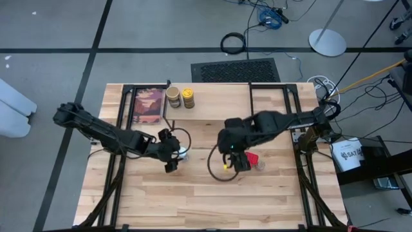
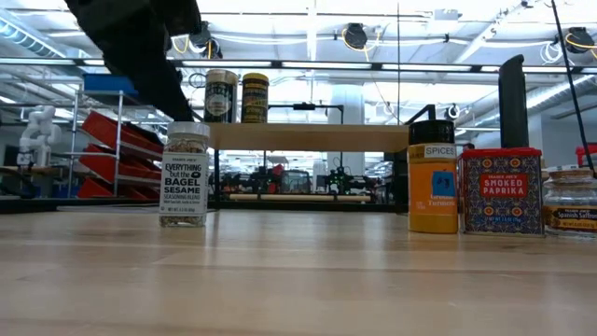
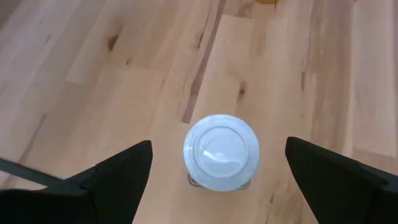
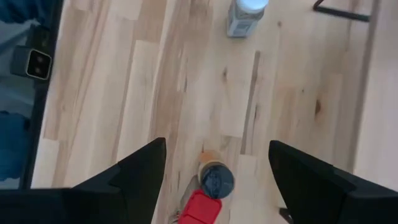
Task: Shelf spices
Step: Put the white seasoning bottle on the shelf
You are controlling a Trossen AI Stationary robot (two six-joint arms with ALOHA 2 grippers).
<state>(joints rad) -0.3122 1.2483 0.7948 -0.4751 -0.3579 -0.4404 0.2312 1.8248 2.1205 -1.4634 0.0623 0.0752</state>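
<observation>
My left pincer [image 3: 217,180] is open wide above the white-lidded sesame jar [image 3: 221,151] standing on the worktop [image 3: 124,81]. It looks glass, smooth and breakable, so I'd squeeze its sides gently, below the lid.

The high camera looks straight down on the whole worktop [image 1: 193,193]. The low one sits at worktop height, facing the room. Both wrist cameras look down, seemingly sharing the white-lidded jar [image 3: 221,151].
</observation>
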